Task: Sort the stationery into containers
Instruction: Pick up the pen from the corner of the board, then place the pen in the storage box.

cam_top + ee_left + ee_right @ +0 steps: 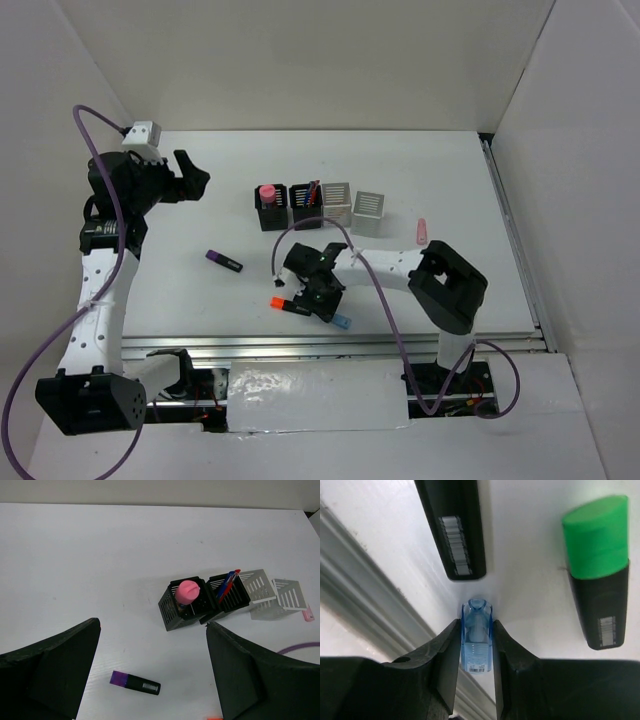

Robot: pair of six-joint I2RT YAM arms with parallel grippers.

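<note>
Left gripper [190,176] released, jaws wide. Purple marker [224,260] lies alone, well apart from cups [337,208] in mid-table row. Right gripper [476,629] clenched on light blue marker [477,655] by metal rail [380,605] (top view hides grip). Black marker [452,525] cut off, cap unseen. Green highlighter [597,570] rightmost.

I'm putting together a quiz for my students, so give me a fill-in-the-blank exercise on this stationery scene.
1. The marker between the fingers of the right hand is light ____.
2. The cup holding the pink marker is ____.
3. The left hand, holding nothing, is ____.
Missing words: blue; black; open.
</note>
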